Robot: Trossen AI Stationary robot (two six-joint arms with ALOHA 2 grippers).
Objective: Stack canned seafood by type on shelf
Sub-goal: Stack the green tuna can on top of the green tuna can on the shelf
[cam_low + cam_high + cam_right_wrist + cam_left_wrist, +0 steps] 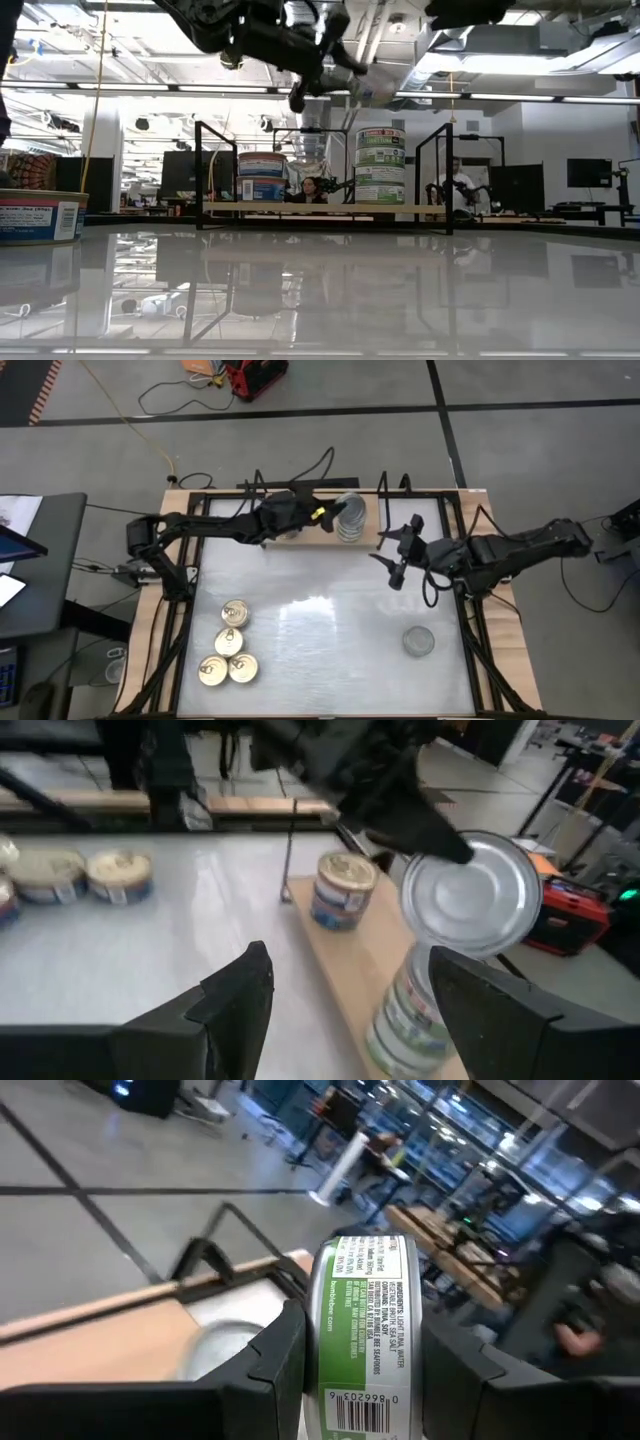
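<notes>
My left gripper (333,512) is shut on a green-labelled tin with a silver lid (470,905). It holds the tin in the air just above a stack of green tins (381,165) on the shelf (300,207) at the table's far edge. A shorter stack of blue tins (262,175) stands further left on the shelf. My right gripper (388,556) hovers open right of the shelf, with nothing between its fingers. Several gold-lidded tins (228,655) lie at the near left, and one silver-lidded tin (418,641) at the near right. My left gripper pinches the tin between its two fingers (275,1365), one on each flat face. The green label wall (368,1320) shows in the gap. The fingers come level from the table's left. The tin is tilted, its lid facing up and toward the near side, clear of the stack below.
The shelf's black wire uprights (447,175) stand at both ends of the board. A blue-labelled tin (38,215) sits close to the low camera at the left. The white tabletop (320,610) between the tin groups is bare. People and desks show in the room behind.
</notes>
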